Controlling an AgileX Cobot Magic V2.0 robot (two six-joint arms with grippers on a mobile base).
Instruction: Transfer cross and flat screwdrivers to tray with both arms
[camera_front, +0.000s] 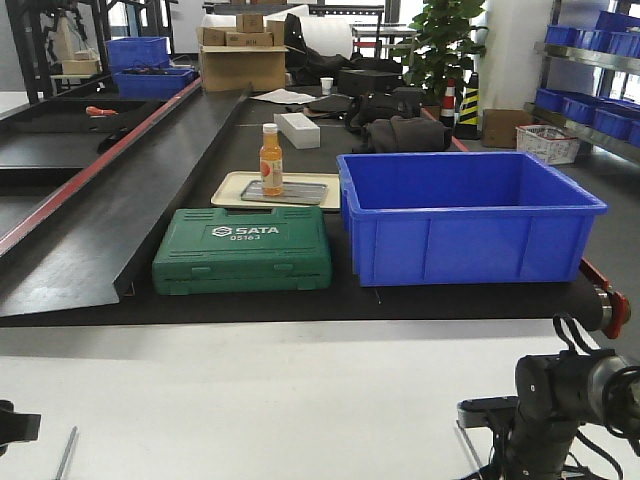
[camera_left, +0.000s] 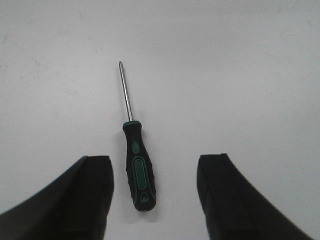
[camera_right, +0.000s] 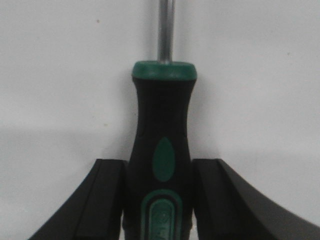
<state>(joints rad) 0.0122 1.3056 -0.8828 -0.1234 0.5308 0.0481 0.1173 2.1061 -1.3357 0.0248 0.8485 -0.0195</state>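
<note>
One black-and-green screwdriver (camera_left: 137, 167) lies flat on the white table, its steel shaft pointing away from me. My left gripper (camera_left: 155, 200) is open above its handle, which sits nearer the left finger (camera_left: 92, 195) and touches neither. That screwdriver's shaft (camera_front: 65, 455) shows at the bottom left of the front view, beside a bit of the left gripper (camera_front: 15, 425). My right gripper (camera_right: 159, 200) is shut on the handle of the other screwdriver (camera_right: 162, 125), both fingers pressing its sides. A rounded grey part of the right gripper shows next to the right arm (camera_front: 560, 400).
Beyond the white table runs a black belt carrying a deep blue bin (camera_front: 470, 215), a green SATA tool case (camera_front: 243, 250) and a beige tray (camera_front: 230, 188) with an orange bottle (camera_front: 270, 160). Boxes, bags and blue bins stand farther back.
</note>
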